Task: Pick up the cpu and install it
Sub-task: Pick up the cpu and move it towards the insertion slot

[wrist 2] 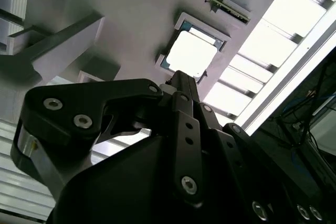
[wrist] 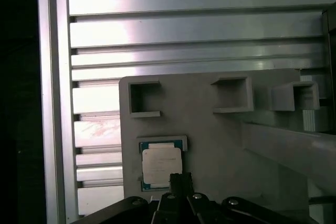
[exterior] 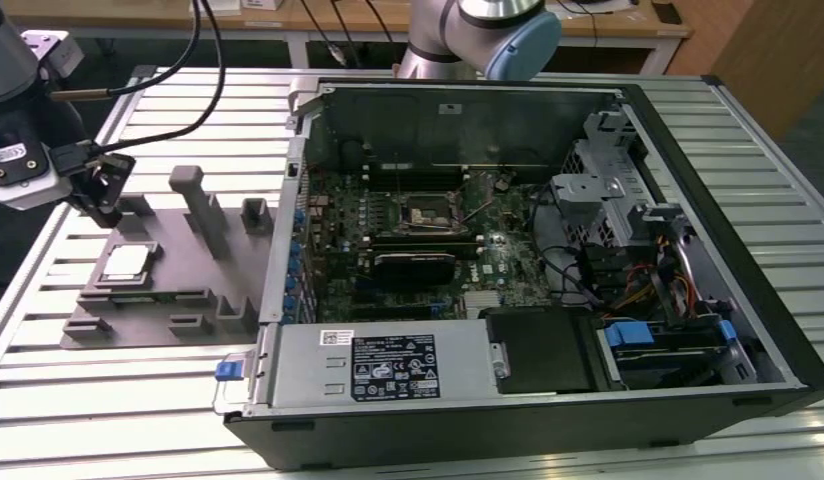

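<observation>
Exterior view's left: black two-finger gripper [exterior: 108,210], fingertips pressed together on nothing, above the far-left corner of the grey moulded plastic tray [exterior: 145,322].
Next: small square silver-topped cpu [exterior: 125,262], flat in a tray recess (gripper clear of it).
Right: open black computer case [exterior: 546,425], holding a dark square motherboard socket [exterior: 432,213].

Arm joint [exterior: 499,35]: the housing was silver-grey and tubular, closed by a round pale blue cap [exterior: 522,45]. Wrist [exterior: 19,120]: the casing was grey, with black cables [exterior: 205,50] running to it. Claw [wrist 2: 178,77]: in the second wrist view its links were matt black, fastened with small silver screws [wrist 2: 189,184].
</observation>
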{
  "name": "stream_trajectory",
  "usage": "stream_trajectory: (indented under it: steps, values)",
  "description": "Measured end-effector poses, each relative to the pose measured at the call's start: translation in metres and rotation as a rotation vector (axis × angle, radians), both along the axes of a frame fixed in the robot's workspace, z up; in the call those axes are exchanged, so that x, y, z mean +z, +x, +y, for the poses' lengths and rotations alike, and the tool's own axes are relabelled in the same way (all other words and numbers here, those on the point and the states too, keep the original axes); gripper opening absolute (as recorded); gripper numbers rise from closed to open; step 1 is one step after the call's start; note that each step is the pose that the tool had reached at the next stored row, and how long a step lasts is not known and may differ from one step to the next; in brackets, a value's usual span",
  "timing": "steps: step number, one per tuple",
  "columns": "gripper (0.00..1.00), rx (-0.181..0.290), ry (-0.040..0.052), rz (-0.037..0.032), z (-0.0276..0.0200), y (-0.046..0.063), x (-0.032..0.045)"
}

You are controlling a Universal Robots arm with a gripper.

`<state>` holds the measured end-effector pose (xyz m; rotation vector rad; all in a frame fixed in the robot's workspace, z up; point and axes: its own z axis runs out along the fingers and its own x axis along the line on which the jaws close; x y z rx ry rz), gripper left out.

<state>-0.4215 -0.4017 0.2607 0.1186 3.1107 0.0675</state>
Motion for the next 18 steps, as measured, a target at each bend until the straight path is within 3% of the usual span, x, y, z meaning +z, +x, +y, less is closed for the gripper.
stream_trajectory:
  steps: [18]
  values:
    - [0.11,0.001,0.0001,0.0030,-0.0038,-0.004,-0.0155]
